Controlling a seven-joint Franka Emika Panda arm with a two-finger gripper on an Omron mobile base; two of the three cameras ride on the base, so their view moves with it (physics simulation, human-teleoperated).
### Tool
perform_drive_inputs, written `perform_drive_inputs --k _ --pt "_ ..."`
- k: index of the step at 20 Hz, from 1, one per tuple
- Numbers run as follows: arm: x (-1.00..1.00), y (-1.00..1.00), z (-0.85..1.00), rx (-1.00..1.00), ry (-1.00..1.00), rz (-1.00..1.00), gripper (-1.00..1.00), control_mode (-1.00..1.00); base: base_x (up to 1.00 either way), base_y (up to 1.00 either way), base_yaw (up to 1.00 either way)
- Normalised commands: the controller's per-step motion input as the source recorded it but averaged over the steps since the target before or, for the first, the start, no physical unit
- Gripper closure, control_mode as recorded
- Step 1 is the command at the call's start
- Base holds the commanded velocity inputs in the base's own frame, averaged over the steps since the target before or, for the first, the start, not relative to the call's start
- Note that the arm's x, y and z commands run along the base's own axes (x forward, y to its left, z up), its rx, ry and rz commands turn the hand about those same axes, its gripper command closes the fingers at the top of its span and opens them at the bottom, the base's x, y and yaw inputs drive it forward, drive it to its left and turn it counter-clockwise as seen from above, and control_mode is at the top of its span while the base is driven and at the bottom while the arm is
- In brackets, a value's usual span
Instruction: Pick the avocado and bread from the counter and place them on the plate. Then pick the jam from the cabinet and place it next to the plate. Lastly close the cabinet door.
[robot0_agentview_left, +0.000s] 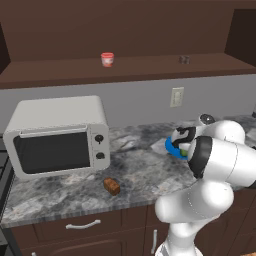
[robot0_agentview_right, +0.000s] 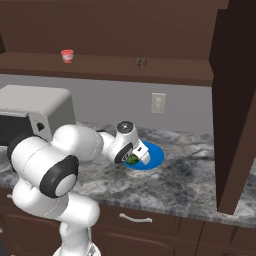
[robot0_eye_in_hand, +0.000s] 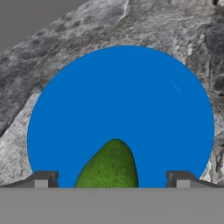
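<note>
A kitchen: microwave (robot0_agentview_left: 57, 136), marbled counter (robot0_agentview_left: 140, 170), wall cabinet (robot0_agentview_left: 125, 30).

The avocado's (robot0_eye_in_hand: 109, 168) lower end was cut off in the hand view; the arm hid most of the plate (robot0_agentview_left: 171, 148) in the left base view; a small shelf object (robot0_agentview_right: 140, 62) was too small to identify.

Even, flat rendered light is cast throughout; no shadows are thrown under the cabinet (robot0_agentview_left: 125, 30); slight pixelation is seen.

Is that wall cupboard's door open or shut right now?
Open: the cabinet door stands swung out, and the jam sits in plain sight on the cabinet shelf.
</note>
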Motion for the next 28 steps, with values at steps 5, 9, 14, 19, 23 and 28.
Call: perform_drive_inputs --k 5,9,14,19,23,28 --pt "-0.01 -0.01 0.43 0.00 0.01 -0.02 -1.00 -1.00 0.00 0.00 0.00" --pt "-0.18 0.13 0.46 -0.03 0.00 -0.02 -1.00 -1.00 0.00 0.00 0.00" --pt "-0.28 0.44 0.25 -0.05 0.01 0.03 -1.00 -1.00 0.00 0.00 0.00" --pt "-0.24 0.45 0.20 -0.03 0.05 0.13 -1.00 -1.00 0.00 0.00 0.00" --pt "-0.26 0.34 0.10 -0.01 0.05 0.25 -1.00 -1.00 0.00 0.00 0.00" --pt "-0.25 0.22 0.01 0.00 0.02 0.32 -1.00 -1.00 0.00 0.00 0.00"
